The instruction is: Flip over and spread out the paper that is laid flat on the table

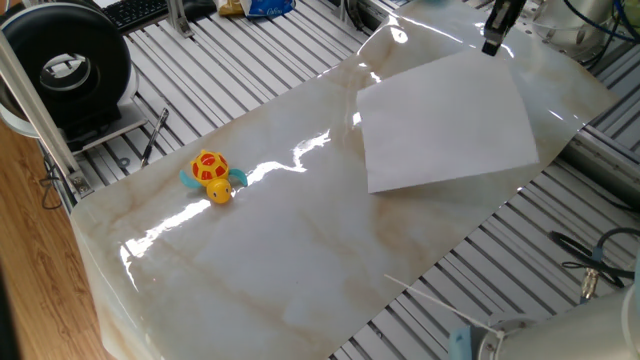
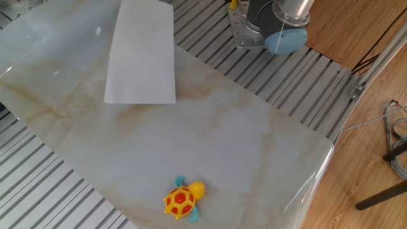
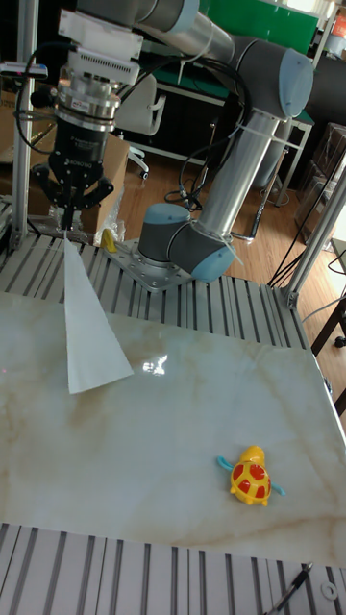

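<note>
The gripper (image 3: 67,228) pinches one corner of the paper (image 3: 88,332) and lifts it.
The paper hangs down from the closed fingers, and its low edge rests on the table (image 3: 173,452) near a far corner. A toy turtle (image 3: 252,478) sits well apart from it.

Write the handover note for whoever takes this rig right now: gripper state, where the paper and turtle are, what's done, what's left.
Gripper: shut on the top corner of the paper, raised above the table.
Paper: hanging slanted from that corner in the tall view; its lower edge looks to rest on the table at the end near the arm's base. The fixed views show it as a white sheet at one end of the marble top.
Toy turtle: toward the other end of the table, well apart from the paper.
Done: corner gripped and lifted.
Left: carry the corner over to turn the sheet, lay it flat, release.
</note>
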`<action>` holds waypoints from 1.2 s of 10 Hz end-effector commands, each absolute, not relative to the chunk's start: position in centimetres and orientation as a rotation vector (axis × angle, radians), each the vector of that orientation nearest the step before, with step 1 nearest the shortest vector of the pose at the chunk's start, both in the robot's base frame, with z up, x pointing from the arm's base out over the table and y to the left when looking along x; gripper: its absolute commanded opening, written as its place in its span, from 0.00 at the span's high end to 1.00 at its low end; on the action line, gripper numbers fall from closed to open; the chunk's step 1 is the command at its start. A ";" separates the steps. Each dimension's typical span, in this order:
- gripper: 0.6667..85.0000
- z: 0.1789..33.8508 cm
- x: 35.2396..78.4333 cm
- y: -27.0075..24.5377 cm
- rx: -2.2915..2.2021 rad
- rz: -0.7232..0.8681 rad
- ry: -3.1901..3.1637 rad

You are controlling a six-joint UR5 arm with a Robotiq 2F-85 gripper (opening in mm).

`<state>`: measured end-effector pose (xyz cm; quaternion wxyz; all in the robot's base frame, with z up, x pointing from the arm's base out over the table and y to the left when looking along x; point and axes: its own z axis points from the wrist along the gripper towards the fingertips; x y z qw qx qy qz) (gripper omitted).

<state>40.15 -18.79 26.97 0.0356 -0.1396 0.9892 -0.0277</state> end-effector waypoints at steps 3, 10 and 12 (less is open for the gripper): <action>0.99 27.8 41.4 -19.0 -0.470 -0.110 2.970; 0.99 30.9 40.9 -23.7 -0.755 -0.334 2.915; 0.99 32.2 40.7 -23.5 -0.764 -0.359 2.918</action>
